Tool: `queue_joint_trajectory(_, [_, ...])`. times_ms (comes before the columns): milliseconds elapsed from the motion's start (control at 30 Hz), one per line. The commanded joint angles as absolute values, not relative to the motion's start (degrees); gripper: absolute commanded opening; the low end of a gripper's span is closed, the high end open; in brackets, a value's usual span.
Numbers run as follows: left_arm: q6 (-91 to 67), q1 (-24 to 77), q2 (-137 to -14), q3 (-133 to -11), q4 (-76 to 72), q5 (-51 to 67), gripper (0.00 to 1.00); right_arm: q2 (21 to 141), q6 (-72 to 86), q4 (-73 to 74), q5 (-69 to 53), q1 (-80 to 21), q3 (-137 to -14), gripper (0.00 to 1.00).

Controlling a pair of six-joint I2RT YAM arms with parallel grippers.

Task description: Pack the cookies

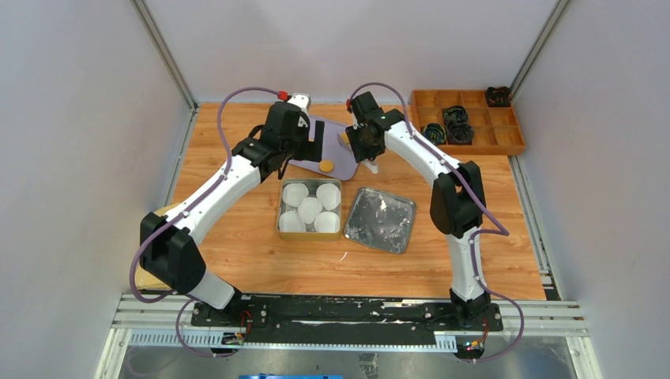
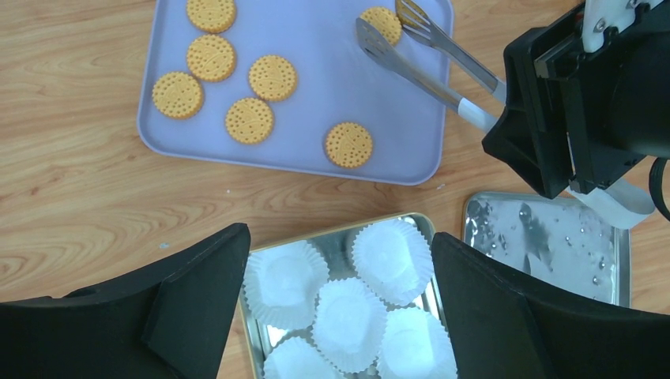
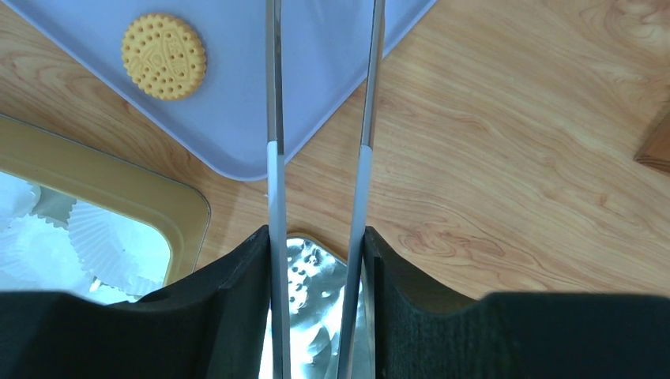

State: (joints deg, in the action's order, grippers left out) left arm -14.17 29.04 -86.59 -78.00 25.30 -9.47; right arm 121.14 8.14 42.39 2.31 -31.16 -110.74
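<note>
Overhead, the left tool (image 2: 338,237) hangs with its fingers spread wide and nothing between them, above a gold-rimmed tin (image 2: 348,227) of white paper cups (image 2: 391,257). Beyond it, a lavender tray (image 2: 332,71) rests on the wooden tabletop (image 2: 79,181). Six cookies (image 2: 249,120) lie flat and loose on the tray, none in the cups. Further right, metal tongs (image 2: 427,71) reach over the tray's corner, their tips either side of one more cookie (image 2: 382,22). The right tool (image 3: 316,245) pinches the tongs' handles. A silver lid (image 2: 553,245) lies just beside the tin, and a wooden compartment box (image 1: 466,118) sits far right.
</note>
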Motion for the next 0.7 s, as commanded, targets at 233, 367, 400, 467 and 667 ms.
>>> queue_joint_trajectory(233, [-13.49,29.09,-84.48,-77.46,23.87,-10.04,0.8,120.46,7.91,42.36,3.78,-32.13,-115.05,0.0])
queue_joint_trajectory(367, [-13.62,29.09,-84.6,-77.57,23.84,-9.89,0.68,120.79,8.54,42.36,4.24,-32.12,-115.08,0.0])
queue_joint_trajectory(400, [-13.61,29.09,-84.61,-77.57,23.84,-9.93,0.65,120.78,8.65,42.32,4.34,-32.16,-115.05,0.0])
queue_joint_trajectory(467, [-13.62,29.09,-84.63,-77.45,23.76,-10.06,0.6,120.76,8.94,42.23,5.34,-32.29,-115.21,0.0])
queue_joint_trajectory(667, [-13.62,29.09,-84.59,-77.38,23.65,-10.11,0.49,120.92,7.82,42.1,5.34,-32.64,-116.22,0.0])
